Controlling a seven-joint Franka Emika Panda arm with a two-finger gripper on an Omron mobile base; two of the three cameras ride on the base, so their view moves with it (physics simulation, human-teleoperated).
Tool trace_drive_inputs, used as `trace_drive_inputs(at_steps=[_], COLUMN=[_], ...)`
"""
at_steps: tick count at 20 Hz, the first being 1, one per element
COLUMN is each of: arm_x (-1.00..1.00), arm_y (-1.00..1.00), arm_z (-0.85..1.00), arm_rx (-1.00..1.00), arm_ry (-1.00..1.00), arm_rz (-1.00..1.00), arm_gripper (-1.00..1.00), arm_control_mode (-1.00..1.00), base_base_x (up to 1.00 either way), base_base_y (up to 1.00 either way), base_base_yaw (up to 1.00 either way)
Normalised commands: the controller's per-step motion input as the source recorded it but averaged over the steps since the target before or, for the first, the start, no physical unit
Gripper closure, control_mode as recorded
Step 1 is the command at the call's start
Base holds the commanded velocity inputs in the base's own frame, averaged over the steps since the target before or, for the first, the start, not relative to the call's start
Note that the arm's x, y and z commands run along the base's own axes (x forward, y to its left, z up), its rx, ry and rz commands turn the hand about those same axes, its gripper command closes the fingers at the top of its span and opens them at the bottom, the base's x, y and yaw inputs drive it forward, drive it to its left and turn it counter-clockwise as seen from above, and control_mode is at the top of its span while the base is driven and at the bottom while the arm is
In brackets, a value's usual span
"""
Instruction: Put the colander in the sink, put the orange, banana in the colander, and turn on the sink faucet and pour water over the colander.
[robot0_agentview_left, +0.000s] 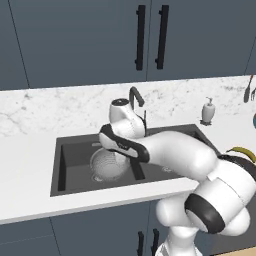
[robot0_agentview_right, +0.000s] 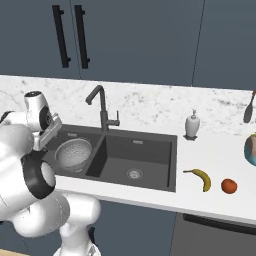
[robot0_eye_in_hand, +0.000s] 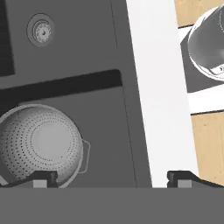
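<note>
My pincer (robot0_eye_in_hand: 113, 177) hangs above the left basin with its two tips spread as wide as they go and nothing between them, so I judge the first step done: the colander (robot0_eye_in_hand: 40, 145) sits upright on the floor of that basin, apart from my tips, placed there so it can take the fruit and then the water. Beyond it runs the divider and the second basin of the sink (robot0_agentview_right: 165, 165) with its steel drain. On the bench (robot0_agentview_right: 220, 205) just to the right of the sink lie the banana (robot0_agentview_right: 202, 178) and, just beside it, the orange (robot0_agentview_right: 229, 186), both yet to be fetched. Farther back, the sink faucet (robot0_agentview_right: 101, 106) stands behind the divider, its spout bent forward, and the white soap dispenser (robot0_agentview_right: 192, 125) stands by the sink's far right corner.
</note>
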Motion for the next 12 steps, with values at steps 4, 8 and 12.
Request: trace_drive_inputs(at_steps=[4, 8, 12], arm_x=[-0.96, -0.97, -0.44], arm_y=[-0.22, -0.60, -0.80], arm_z=[0.64, 0.36, 0.33], arm_rx=[0.02, 0.05, 0.07], arm_ry=[-0.29, -0.38, -0.27], arm_rz=[-0.08, -0.16, -0.26], arm_gripper=[-1.00, -1.00, -1.00], arm_control_mode=[-1.00, -1.00, -1.00], base_base_x=[0.00, 0.00, 0.00], base_base_y=[0.00, 0.00, 0.00], base_base_yaw=[0.00, 0.00, 0.00])
